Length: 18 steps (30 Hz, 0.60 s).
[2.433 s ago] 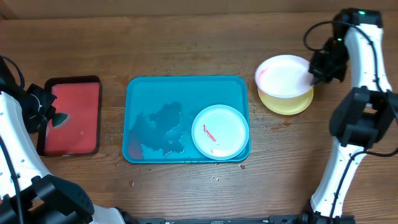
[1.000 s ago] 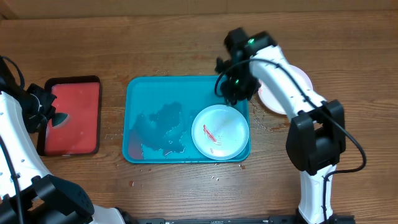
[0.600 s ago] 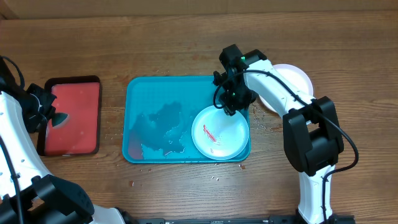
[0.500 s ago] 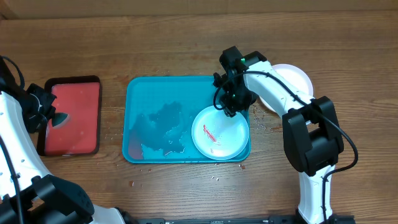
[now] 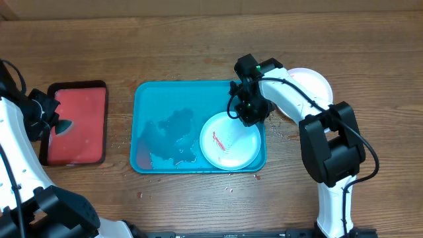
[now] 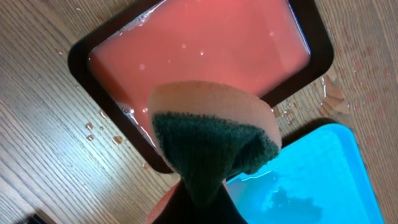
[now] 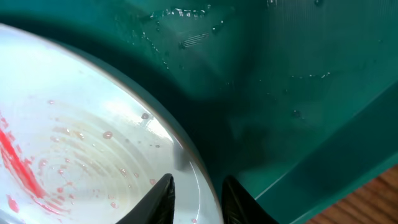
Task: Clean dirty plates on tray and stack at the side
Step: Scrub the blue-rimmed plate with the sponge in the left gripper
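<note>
The teal tray [image 5: 152, 99] lies mid-table with wet patches. A pale mint plate [image 5: 228, 142] with a red smear lies in its right end, and it also shows in the right wrist view [image 7: 74, 155]. My right gripper [image 5: 247, 114] is at the plate's far right rim, its fingers [image 7: 196, 196] part open either side of the rim. A white plate [image 5: 316, 80] lies on the table right of the tray, partly behind the arm; the yellow-green plate is hidden. My left gripper [image 5: 56, 122] is shut on a green and tan sponge [image 6: 211, 143] above the small tray.
A small dark-rimmed tray [image 5: 78, 86] with red liquid [image 6: 199, 50] lies left of the teal tray. Water drops and crumbs dot the wood around both trays. The right arm reaches across the teal tray's right rim.
My right arm swung left from the white plate to the mint plate's rim and lowered onto it. The mint plate has shifted slightly left. The left arm has not moved.
</note>
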Available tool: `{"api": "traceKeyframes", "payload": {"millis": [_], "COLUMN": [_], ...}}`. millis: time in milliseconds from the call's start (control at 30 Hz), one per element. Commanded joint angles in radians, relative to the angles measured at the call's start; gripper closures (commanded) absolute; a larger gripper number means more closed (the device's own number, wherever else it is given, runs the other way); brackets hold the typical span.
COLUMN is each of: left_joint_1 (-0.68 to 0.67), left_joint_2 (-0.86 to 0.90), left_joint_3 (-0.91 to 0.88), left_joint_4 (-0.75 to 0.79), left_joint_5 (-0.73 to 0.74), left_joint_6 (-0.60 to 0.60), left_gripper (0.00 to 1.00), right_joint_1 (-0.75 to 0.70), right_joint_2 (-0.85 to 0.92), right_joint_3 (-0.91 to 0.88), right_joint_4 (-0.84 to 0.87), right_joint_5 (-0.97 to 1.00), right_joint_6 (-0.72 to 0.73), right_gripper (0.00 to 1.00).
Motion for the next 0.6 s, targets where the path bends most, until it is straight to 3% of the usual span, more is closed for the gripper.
{"api": "traceKeyframes", "payload": {"millis": [0,300,567], "left_joint_1": [-0.009,-0.009,-0.009], "left_joint_2": [-0.002,-0.002,-0.002], "left_joint_3": [0.008,0.008,0.008], "left_joint_4": [0.004,0.004,0.009], "left_joint_5": [0.008,0.019,0.069], "left_joint_6": [-0.013,-0.013,0.000], "left_gripper": [0.96,0.96,0.96], "right_joint_1": [-0.005,-0.005,-0.005], "right_joint_2": [-0.003,-0.003,-0.003], "right_joint_3": [-0.005,-0.008,-0.083], "right_joint_4": [-0.013,-0.077,-0.018], "right_joint_5": [-0.024,-0.023,-0.040], "right_joint_6": [0.085,0.235,0.264], "right_gripper": [0.64,0.62,0.70]}}
